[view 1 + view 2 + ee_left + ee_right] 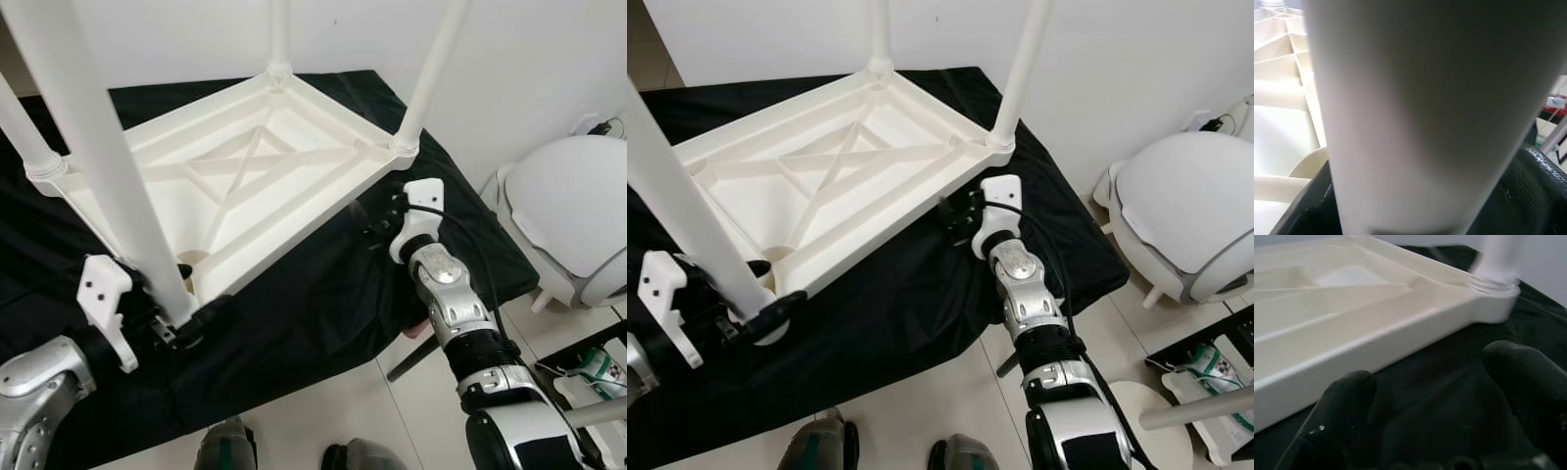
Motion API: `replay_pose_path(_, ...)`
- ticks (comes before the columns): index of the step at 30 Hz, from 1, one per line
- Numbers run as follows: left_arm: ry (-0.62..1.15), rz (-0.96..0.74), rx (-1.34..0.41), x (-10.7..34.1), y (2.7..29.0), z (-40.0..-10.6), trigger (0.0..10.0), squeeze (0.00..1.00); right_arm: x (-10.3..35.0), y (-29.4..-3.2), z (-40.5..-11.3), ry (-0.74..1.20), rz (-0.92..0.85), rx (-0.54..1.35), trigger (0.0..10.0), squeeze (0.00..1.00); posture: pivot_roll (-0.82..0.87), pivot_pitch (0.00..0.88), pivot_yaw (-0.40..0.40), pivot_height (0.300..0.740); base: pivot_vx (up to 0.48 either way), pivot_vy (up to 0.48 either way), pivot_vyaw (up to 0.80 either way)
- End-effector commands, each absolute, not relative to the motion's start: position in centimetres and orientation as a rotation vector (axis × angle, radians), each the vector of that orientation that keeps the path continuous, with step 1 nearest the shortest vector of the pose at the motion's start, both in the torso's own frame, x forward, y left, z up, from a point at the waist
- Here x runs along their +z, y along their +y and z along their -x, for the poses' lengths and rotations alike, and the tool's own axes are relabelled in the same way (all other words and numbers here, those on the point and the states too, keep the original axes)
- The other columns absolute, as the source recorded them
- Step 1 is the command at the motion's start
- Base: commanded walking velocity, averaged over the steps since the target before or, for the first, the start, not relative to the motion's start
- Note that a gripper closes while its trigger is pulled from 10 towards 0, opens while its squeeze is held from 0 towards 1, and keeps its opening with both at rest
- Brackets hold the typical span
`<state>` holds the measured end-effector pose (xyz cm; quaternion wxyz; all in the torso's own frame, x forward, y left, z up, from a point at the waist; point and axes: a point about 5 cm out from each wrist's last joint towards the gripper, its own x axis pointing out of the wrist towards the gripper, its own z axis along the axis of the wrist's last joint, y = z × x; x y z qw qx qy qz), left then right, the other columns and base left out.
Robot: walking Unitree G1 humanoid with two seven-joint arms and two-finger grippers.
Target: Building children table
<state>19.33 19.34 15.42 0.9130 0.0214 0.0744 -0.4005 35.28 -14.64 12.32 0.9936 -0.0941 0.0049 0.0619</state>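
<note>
A white plastic tabletop [245,171] lies upside down on a bench draped in black cloth [323,294], its ribbed underside facing up with a cross brace in the middle. Three white legs stand in its corner sockets: one at the far corner [279,34], one at the right corner [431,69], one at the left [20,127].

The fourth leg [93,147] is at the near corner, leaning a little, its lower end at the socket there. The left gripper [181,328] is clamped round the base of that leg, jaws closed on it from either side; in the left wrist view the leg [1420,112] sits tight against the black fingers [1528,186].

The right gripper [955,217] sits low over the cloth just beside the tabletop's right edge, near the right corner socket. Its jaws are parted with nothing between them: the right wrist view shows two black fingertips [1339,406] apart over bare cloth, the tabletop rim [1376,347] just ahead.

To the right on the tiled floor [323,401] stands a white rounded bin [578,211]. The robot's feet [230,446] show at the bench's near edge.
</note>
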Motion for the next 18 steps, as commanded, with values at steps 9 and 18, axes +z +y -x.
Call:
replay_pose_path(9,0.152,-0.053,-0.909,15.8,18.3,-18.6,10.0,0.00,12.0,-16.6,-36.9,0.093,0.157,-0.090,10.0,0.00,0.09,0.049,-0.035,0.740,0.000,0.000,0.00)
replay_pose_path(18,0.152,-0.043,-0.925,16.3,17.8,-17.7,10.0,0.00,13.5,-16.8,-38.4,0.088,0.147,-0.123,10.0,0.00,0.11,0.073,-0.037,0.740,0.000,0.000,0.00)
